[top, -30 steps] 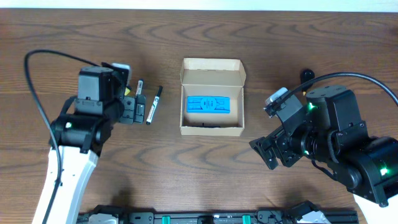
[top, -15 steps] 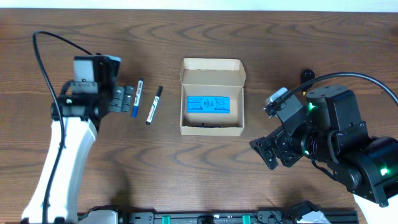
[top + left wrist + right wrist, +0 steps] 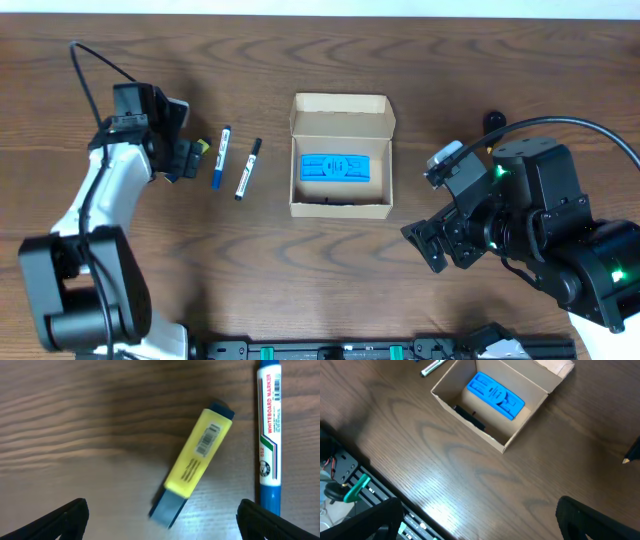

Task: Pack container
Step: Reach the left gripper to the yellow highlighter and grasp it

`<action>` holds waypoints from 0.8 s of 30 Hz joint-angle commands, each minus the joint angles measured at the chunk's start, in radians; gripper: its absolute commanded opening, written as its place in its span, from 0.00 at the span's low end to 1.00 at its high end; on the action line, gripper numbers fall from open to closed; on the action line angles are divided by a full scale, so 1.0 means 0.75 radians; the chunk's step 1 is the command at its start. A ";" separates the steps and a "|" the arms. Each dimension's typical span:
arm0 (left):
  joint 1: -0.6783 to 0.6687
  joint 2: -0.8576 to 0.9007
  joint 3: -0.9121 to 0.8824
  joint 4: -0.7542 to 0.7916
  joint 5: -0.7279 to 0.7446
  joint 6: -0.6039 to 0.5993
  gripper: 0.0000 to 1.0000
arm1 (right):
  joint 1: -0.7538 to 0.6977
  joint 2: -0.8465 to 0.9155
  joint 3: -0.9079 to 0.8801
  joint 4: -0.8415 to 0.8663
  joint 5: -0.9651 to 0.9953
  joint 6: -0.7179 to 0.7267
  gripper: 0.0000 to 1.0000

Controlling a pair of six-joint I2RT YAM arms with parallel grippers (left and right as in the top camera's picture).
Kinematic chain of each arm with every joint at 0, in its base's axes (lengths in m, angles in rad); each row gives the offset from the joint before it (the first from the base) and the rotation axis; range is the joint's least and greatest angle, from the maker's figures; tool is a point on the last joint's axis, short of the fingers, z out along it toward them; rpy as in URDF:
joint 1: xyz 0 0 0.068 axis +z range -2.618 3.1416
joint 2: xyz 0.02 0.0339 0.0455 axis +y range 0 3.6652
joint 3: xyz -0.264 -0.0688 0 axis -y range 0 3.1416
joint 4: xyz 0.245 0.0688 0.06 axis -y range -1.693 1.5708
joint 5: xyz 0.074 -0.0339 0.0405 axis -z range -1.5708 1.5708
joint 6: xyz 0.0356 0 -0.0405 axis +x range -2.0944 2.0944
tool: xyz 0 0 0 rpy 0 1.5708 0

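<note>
Left arm has swung back toward the left edge of the table [image 3: 320, 290] compared with a second ago, and its elbow has now come up into the overhead view. Box and right arm haven't budged at all.

So, the container [image 3: 340, 203] sits pretty much dead centre on the table, flap lid open and standing up along the far side. Inside it there's a blue rectangular molded piece [image 3: 338, 167] lying flat on the floor of the box, plus some thin black item [image 3: 469, 417] along the near wall; can't tell what that one is.

Left of the box, two pens lie on the wood, close together but apart: a black-capped marker [image 3: 247, 168] nearer the box, then a blue marker [image 3: 219, 157]. Just beyond those is a yellow highlighter [image 3: 197, 462], lying at a slant, not touching the blue marker.

The left gripper [image 3: 188, 158] hovers right by the highlighter. From its wrist cam the jaws are spread wide with nothing between them.

Over on the right, well apart from the box, the right gripper [image 3: 430, 245] hangs above bare wood, jaws also spread wide and holding nothing.
</note>
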 commanded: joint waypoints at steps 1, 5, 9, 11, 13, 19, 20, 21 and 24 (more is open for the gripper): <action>0.003 0.069 0.020 0.033 0.049 0.041 0.95 | -0.008 0.001 0.012 -0.002 -0.006 0.010 0.99; 0.003 0.133 0.020 0.084 0.070 0.045 0.95 | -0.008 0.001 0.012 -0.002 -0.006 0.009 0.99; 0.003 0.172 0.020 0.127 0.076 0.045 0.95 | -0.008 0.001 0.012 -0.002 -0.006 0.009 0.99; 0.003 0.192 0.020 0.140 0.089 0.045 0.95 | -0.008 0.001 0.012 -0.002 -0.006 0.009 0.99; 0.003 0.212 0.020 0.146 0.105 0.044 0.96 | -0.008 0.001 0.012 -0.002 -0.006 0.009 0.99; 0.003 0.235 0.020 0.148 0.112 0.044 0.88 | -0.008 0.001 0.012 -0.002 -0.006 0.009 0.99; 0.003 0.238 0.020 0.148 0.113 0.044 0.87 | -0.008 0.001 0.012 -0.002 -0.006 0.009 0.99; 0.003 0.243 0.020 0.149 0.114 0.043 0.86 | -0.008 0.001 0.012 -0.002 -0.006 0.009 0.99; 0.003 0.263 0.020 0.150 0.117 0.034 0.83 | -0.008 0.001 0.012 -0.002 -0.006 0.009 0.99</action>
